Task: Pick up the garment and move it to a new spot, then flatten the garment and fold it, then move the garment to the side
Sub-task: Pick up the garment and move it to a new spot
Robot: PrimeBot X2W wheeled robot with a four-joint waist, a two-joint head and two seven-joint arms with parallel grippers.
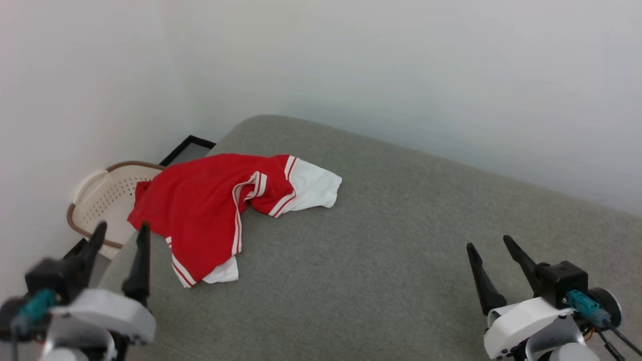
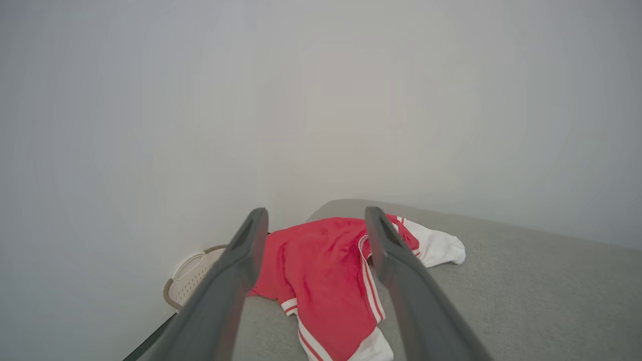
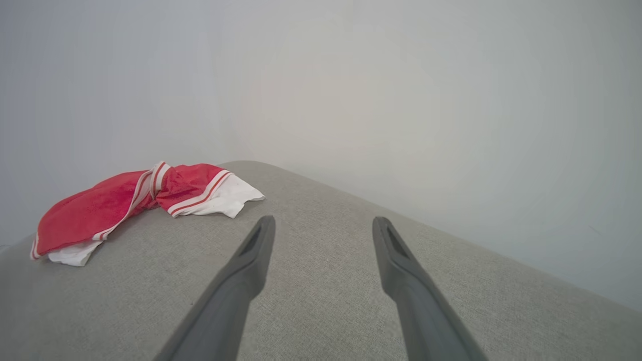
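1. Garment (image 1: 200,205) lies in a crumpled heap on the grey soft surface (image 1: 376,250), near its far left corner.
2. It is bright red, with white sleeves and red-and-white stripy bands.
3. One white sleeve sticks out to the right, flat on the surface. Another bit of white peeks out at the near end of the heap.
4. The garment's left part goes a little past the left edge of the surface. In the head view it covers part of the basket.
5. The basket (image 1: 100,195) is cream with small holes and a brown rim. It sits low down by the white wall (image 1: 401,65), just past that left edge.
6. The left gripper (image 1: 123,227) is at the near left edge of the surface, near the garment but not touching it. Its two dark fingers are spread wide apart and hold nothing. In the left wrist view they point right at the red cloth.
7. The right gripper (image 1: 487,242) is over the bare grey part on the right, well apart from the garment. Its fingers are spread wide too, with nothing between them.
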